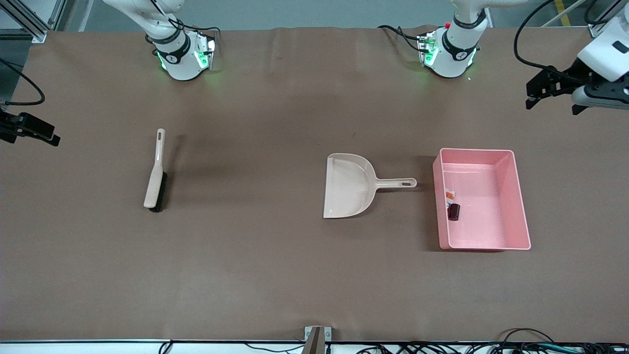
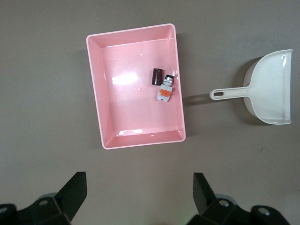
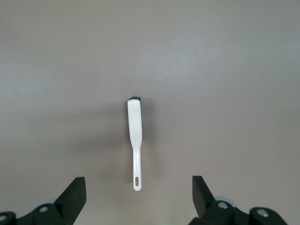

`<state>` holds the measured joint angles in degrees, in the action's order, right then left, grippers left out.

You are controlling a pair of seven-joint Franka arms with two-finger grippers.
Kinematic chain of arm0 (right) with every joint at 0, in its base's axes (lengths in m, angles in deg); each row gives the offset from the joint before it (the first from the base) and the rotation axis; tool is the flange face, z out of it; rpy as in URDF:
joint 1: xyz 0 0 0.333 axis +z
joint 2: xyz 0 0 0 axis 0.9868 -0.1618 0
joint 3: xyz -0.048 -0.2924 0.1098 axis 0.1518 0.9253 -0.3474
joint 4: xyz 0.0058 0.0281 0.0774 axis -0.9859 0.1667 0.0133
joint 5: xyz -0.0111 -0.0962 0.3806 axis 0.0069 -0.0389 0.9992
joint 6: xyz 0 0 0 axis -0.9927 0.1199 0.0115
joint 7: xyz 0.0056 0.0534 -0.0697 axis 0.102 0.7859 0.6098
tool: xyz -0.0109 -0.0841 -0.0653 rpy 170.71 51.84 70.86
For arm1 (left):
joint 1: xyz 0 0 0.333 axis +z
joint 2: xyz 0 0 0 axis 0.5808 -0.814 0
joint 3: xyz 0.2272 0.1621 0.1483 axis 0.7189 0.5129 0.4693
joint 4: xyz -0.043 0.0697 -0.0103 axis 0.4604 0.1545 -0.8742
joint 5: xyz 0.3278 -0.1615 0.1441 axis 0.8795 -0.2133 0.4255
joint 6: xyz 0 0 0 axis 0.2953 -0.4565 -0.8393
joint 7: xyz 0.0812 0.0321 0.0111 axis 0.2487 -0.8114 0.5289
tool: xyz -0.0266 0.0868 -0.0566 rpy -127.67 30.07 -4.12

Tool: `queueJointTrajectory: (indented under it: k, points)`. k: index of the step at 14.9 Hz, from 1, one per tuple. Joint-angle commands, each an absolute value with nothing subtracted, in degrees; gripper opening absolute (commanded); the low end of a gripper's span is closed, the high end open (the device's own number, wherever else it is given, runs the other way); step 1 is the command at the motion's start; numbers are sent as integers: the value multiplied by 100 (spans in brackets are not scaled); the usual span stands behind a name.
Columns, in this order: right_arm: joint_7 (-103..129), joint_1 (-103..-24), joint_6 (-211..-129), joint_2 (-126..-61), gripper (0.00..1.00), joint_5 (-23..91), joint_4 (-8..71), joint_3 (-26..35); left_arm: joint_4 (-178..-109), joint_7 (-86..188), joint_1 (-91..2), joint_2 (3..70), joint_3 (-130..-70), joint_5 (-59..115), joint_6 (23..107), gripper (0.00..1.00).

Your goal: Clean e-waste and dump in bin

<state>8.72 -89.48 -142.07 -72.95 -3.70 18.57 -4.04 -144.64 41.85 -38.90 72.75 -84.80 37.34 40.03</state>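
Toward the right arm's end of the table, the right gripper [image 1: 29,132] hangs with fingers spread, empty, above the brush [image 1: 156,172]. Mid-table lies the emptied beige dustpan [image 1: 346,186], handle pointing at the pink bin [image 1: 516,196], where the whitish scrap [image 1: 449,195] and dark block [image 1: 454,212] rest, apparently already dumped. Over the left arm's end, the left gripper [image 1: 553,103] hangs spread, empty.

Beige dustpan [image 1: 349,186] flat on brown table [image 1: 275,275], handle toward left arm's end. Beige brush [image 1: 156,172] with dark bristles well apart toward right arm's end, handle tip pointing toward the robot bases.
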Motion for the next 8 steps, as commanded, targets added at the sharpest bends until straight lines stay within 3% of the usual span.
queueJointTrajectory:
  k: [1,8]
  points:
    - [824,-9158,-14204,-7196,100,-429,1983,-468,-14569,4377,-3885,7388,-8537,3696,3993,100]
    - [824,-9097,-14274,-7196,100,-429,2044,-485,-14552,4403,-3814,7370,-8432,3669,3993,100]
